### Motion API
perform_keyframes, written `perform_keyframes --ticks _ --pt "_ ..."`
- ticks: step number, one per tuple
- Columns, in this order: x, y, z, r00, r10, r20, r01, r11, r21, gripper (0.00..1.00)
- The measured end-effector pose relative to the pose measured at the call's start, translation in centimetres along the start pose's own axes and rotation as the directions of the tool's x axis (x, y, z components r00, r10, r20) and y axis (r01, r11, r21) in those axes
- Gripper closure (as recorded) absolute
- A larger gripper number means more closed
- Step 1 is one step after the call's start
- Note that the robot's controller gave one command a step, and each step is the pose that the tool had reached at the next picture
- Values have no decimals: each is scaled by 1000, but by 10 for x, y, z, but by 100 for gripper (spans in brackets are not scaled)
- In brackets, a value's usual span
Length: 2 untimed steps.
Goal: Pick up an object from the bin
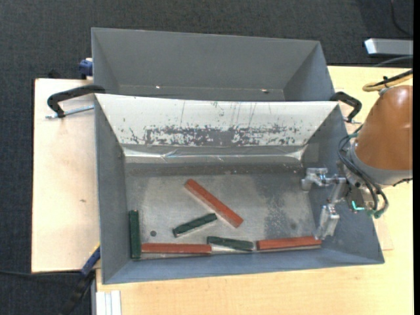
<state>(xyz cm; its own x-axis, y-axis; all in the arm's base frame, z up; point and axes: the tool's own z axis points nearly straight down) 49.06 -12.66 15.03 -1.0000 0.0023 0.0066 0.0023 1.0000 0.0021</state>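
My gripper (321,199) hangs at the right side of the bin, close to the right wall. Its two metal fingers stand apart, one fingertip (327,223) low and the other (315,176) higher, with nothing between them. The lower fingertip is just above the right end of a flat red stick (289,243) that lies along the front wall. To the left of that stick lies a short dark green stick (231,244).
A longer red stick (213,203) lies slanted in the middle of the floor, with a dark green stick (194,224) below it. Another red stick (176,248) lies along the front wall, and a green stick (134,233) runs along the left wall.
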Motion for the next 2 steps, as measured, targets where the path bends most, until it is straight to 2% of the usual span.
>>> perform_keyframes --ticks 1,2 --pt "-8 22 29 1000 23 18 -23 1000 5 0" --pt "-8 61 83 999 37 2 -37 999 -3 0"
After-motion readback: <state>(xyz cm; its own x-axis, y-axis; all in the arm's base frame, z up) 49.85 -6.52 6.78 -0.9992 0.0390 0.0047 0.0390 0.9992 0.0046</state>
